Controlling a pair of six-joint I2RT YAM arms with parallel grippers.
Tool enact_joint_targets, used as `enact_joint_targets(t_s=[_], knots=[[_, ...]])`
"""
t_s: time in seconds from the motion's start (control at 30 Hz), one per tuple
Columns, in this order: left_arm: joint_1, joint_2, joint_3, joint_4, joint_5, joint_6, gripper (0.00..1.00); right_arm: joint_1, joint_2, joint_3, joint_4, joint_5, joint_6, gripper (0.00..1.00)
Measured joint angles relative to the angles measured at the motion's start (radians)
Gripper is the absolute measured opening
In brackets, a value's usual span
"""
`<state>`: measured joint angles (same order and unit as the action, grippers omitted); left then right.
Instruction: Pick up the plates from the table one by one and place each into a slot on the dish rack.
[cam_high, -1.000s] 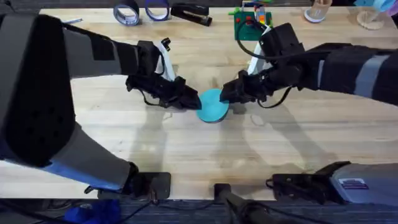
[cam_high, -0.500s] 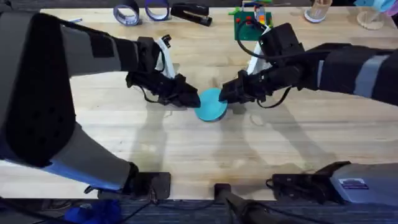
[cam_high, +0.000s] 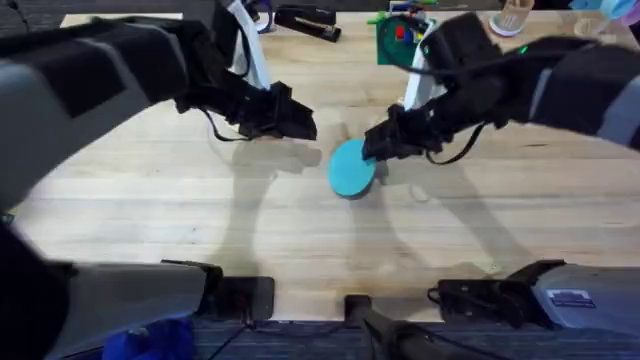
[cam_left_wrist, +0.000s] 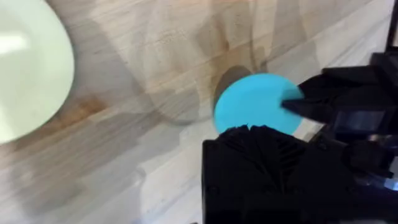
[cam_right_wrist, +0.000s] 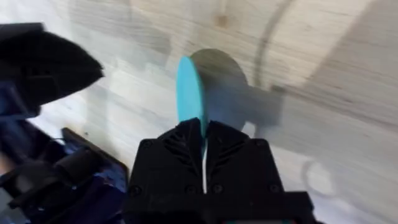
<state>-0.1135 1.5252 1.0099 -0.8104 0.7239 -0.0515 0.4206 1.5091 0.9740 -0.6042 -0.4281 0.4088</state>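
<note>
- Your turquoise plate (cam_high: 351, 167) hangs on edge over the middle of the table (cam_high: 300, 230), its shadow on the wood below it.
- Your right gripper (cam_high: 377, 147) pinches the plate's rim between its 2 black fingers.
- Your left gripper (cam_high: 300, 124) sits just beside the plate, apart from it; its fingers are closed.
- A pale yellow plate (cam_left_wrist: 28, 68) lies flat on the wood.
</note>
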Motion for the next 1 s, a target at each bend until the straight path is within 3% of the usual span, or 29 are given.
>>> enact_joint_targets(t_s=[0.27, 0.53, 1.0], knots=[[0.0, -0.166, 0.009, -0.116, -0.121, 0.018, 0.041, 0.0, -0.013, 0.194, -0.238, 0.123, -0.116, 0.032], [0.0, -0.341, 0.06, -0.256, -0.277, 0.04, 0.041, 0.0, -0.09, 0.334, -0.373, 0.256, -0.171, 0.032], [0.0, -0.46, 0.348, -0.497, -0.535, 0.099, 0.04, 0.0, -0.325, 0.354, -0.453, 0.529, -0.182, 0.031]])
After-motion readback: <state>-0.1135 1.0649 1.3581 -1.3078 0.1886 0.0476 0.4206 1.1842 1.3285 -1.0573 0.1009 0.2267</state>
